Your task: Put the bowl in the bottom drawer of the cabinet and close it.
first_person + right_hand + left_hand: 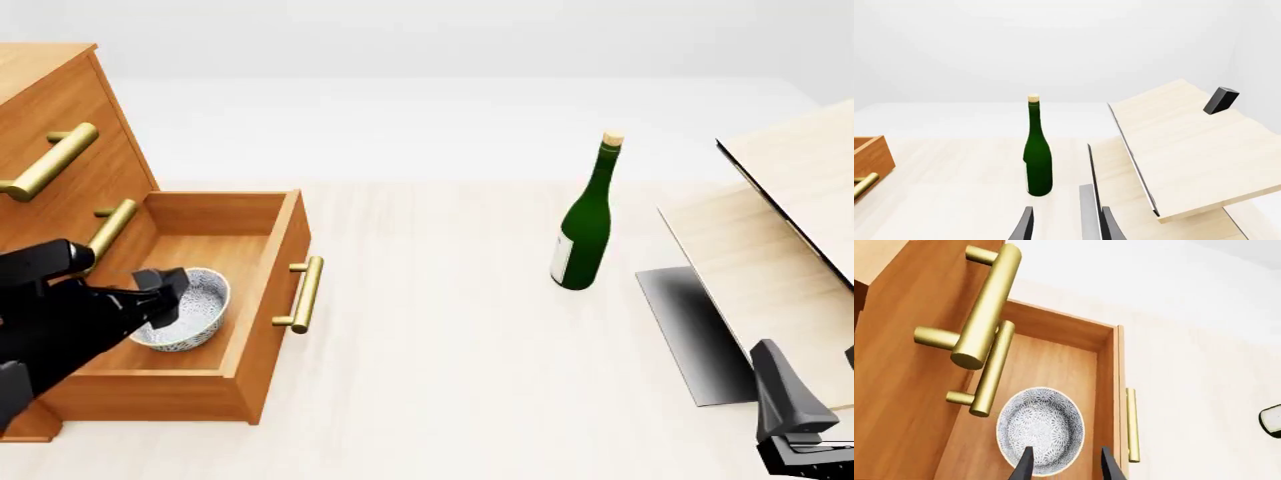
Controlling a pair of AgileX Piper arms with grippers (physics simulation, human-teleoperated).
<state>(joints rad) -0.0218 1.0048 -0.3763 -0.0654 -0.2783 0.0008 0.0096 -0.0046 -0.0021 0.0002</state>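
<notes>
- The bowl (186, 308) sits inside the open bottom drawer (266, 330), toward its left side, on the drawer floor; in the left wrist view the bowl (1040, 429) appears tipped, its speckled inside facing the camera.
- The left gripper (158, 296) is at the bowl's near-left rim; in the left wrist view its fingertips (1025, 465) are spread, and one overlaps the rim while the other lies beside the bowl. Whether they touch it, I cannot tell.
- The drawer is pulled well out of the cabinet (51, 130), its brass handle (304, 295) facing right.
- The two upper drawer handles (54, 160) are on the cabinet front above it.
- A green bottle (585, 222) stands upright on the table (441, 340), well apart from the drawer.
- Pale boards (787, 230) lie and lean at the right.
- The right gripper (1064, 225) hangs low at the near right, fingers parted, holding nothing.
</notes>
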